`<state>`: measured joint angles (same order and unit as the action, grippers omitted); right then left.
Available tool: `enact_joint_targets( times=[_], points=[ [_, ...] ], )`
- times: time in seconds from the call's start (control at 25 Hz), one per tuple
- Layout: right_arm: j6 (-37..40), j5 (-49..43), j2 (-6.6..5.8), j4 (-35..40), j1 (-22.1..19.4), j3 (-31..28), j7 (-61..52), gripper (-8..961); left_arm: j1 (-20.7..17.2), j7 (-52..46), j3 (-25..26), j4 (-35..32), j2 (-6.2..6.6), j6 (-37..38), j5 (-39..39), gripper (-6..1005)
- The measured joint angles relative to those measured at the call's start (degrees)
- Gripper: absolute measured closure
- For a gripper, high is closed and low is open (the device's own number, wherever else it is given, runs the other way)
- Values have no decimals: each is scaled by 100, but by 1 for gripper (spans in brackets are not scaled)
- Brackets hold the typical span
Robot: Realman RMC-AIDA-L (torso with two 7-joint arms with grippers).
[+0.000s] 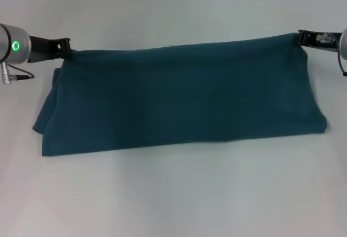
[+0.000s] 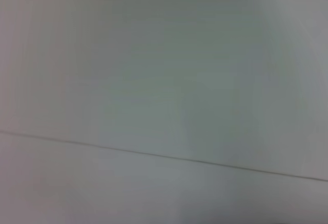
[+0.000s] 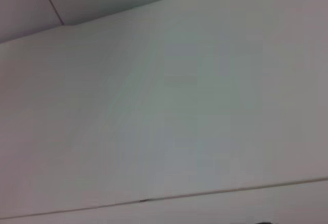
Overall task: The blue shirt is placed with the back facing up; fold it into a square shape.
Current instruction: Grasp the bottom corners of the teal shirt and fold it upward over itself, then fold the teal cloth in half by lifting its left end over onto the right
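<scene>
On the white table (image 1: 173, 193), the blue shirt (image 1: 179, 104) is being held stretched by its far corners, pinched by the left gripper (image 1: 66, 46) and the right gripper (image 1: 301, 36), probably so the next fold is being kept even.

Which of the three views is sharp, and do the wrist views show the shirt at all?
Head view: evenly lit, the blue shirt clear between the left gripper and right gripper, soft shadow below its near edge. Both wrist views: only pale blurred surface with a thin seam line, no shirt.
</scene>
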<state>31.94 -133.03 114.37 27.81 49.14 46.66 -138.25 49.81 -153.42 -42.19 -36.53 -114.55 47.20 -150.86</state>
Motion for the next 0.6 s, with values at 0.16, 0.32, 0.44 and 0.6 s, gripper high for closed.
enact_joint_targets(
  times=[0.16, 0.32, 0.44, 0.6],
  points=[
    [-7, -3, -23, -40, 16, -6, 0, 904, -1, 36, 0, -10, -7, -49, -3, 915],
    [30, -4, -100, -42, 17, -6, 0, 903, 2, -95, 59, -39, -11, -70, 12, 886],
    [30, -4, -181, -41, 19, -5, -1, 903, -43, -229, 74, -96, -40, -137, -5, 865],
    [133, -3, -332, -47, 33, -23, -192, 828, -125, -371, 87, -109, -46, -240, 33, 836]
  ],
)
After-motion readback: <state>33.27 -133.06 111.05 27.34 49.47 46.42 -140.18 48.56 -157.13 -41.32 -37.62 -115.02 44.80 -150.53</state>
